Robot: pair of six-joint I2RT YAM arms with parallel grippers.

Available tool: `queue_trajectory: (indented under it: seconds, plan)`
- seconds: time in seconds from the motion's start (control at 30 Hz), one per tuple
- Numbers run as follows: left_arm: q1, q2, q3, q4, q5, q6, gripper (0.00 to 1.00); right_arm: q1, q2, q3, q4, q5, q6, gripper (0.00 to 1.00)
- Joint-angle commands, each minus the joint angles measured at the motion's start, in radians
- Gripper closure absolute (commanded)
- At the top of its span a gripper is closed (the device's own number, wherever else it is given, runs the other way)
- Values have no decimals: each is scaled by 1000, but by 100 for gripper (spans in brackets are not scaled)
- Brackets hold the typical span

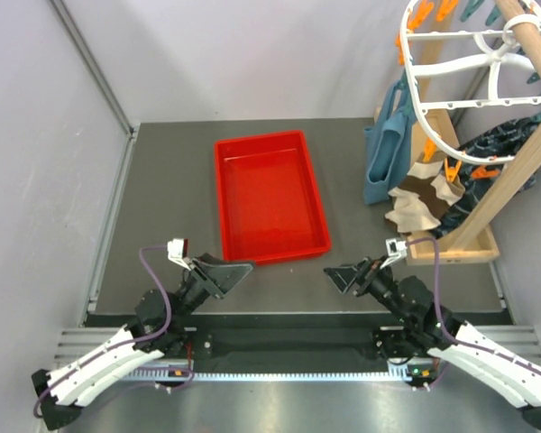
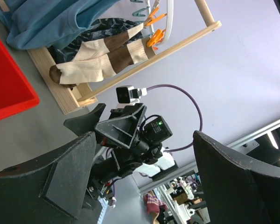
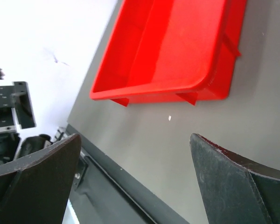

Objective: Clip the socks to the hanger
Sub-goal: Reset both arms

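The red tray (image 1: 270,194) is sitting in the middle of the dark table (image 1: 171,207), with nothing lying in it. Just beside the tray's near left corner, the left gripper (image 1: 237,273) is hovering well above the table with its jaws spread wide and nothing between them. Off the near right corner, the right gripper (image 1: 335,278) is likewise gaping and holding nothing. The two are pointing toward each other across the tray's near edge. To the right of the tray and well apart from it, a wooden pole frame (image 1: 496,194) is standing. The white hanger (image 1: 416,95) is hanging tilted near the top of the frame's slanted pole, above and beyond the tray's far right corner. The socks (image 1: 417,209) are dangling below the hanger's rim on the tray's right, level with its middle. Their cuffs are meeting two orange pegs (image 1: 451,170) (the left wrist view is showing this most clearly), and their dark toes are reaching down to the frame's wooden base. Between the socks and the tray, a teal cloth (image 1: 385,153) is hanging. A dark patterned fabric (image 1: 500,149) is hanging on the far side of the socks from the tray. Neither gripper is touching the socks or the hanger.
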Motion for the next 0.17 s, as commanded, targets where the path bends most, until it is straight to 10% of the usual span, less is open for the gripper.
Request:
queue_trajectory:
  seconds: [0.0, 0.13]
  plan:
    - [0, -7, -175, 36, 19, -18, 10, -4, 68, -124, 101, -2, 26, 0]
    - [0, -5, -174, 21, 12, -22, 9, -4, 56, -131, 56, 23, 49, 0]
